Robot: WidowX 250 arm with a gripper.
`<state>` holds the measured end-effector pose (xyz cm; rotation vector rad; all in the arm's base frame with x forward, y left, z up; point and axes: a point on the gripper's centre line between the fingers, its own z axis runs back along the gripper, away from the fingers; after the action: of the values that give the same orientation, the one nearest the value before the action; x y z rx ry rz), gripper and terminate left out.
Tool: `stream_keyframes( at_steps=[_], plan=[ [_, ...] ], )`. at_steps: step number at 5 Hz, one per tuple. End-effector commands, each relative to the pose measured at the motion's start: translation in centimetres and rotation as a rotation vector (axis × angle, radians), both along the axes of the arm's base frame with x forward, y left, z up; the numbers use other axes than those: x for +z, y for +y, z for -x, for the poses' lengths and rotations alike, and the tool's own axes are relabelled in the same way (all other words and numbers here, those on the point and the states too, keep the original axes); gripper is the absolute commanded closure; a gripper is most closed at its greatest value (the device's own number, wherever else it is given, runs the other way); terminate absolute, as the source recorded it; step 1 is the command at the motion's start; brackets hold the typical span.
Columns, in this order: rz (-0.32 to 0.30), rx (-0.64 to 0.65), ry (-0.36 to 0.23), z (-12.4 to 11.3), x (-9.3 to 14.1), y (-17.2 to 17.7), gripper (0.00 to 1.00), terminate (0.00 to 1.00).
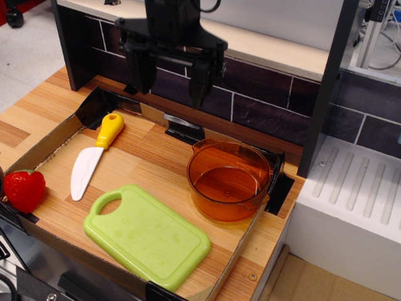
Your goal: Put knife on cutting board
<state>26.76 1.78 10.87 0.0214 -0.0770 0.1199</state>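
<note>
Hanging above the back of the wooden table [37, 106], the black gripper [170, 78] is seen with its two fingers spread wide apart and nothing held between them. It is kept well clear of everything below, in front of the dark tiled back wall [269, 103].

The knife [94, 153] is found lying flat on the table inside a shallow cardboard tray [47, 143], its yellow handle pointed toward the back and its white blade toward the front (the blade tip is angled slightly to the left edge of the view). The light green cutting board [147, 235] is laid flat just in front of and beside the knife, near it but not touching, with its oval handle hole turned toward the blade tip.

An orange transparent pot [229, 180] is placed upright close beside the board's far corner. A red toy strawberry [24, 190] is perched at the tray's left rim, apart from the knife.
</note>
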Motion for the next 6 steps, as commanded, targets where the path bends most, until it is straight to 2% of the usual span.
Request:
stream_keyframes(
  at_steps=[1, 2, 3, 4, 5, 6],
  plan=[
    [0.060, -0.080, -0.092, -1.1, 0.5, 6.1, 0.00, 0.00],
    [0.070, -0.102, -0.062, -1.0, -0.4, 8.2, 0.00, 0.00],
    [0.022, -0.099, -0.032, -1.3, -3.4, 9.4, 0.00, 0.00],
    [0.016, -0.101, -0.010, -1.2, -4.8, 9.9, 0.00, 0.00],
    [0.022, -0.118, 0.039, -1.3, -6.7, 10.2, 0.00, 0.00],
    [0.008, -0.118, 0.028, -1.7, -7.7, 10.6, 0.00, 0.00]
  ],
)
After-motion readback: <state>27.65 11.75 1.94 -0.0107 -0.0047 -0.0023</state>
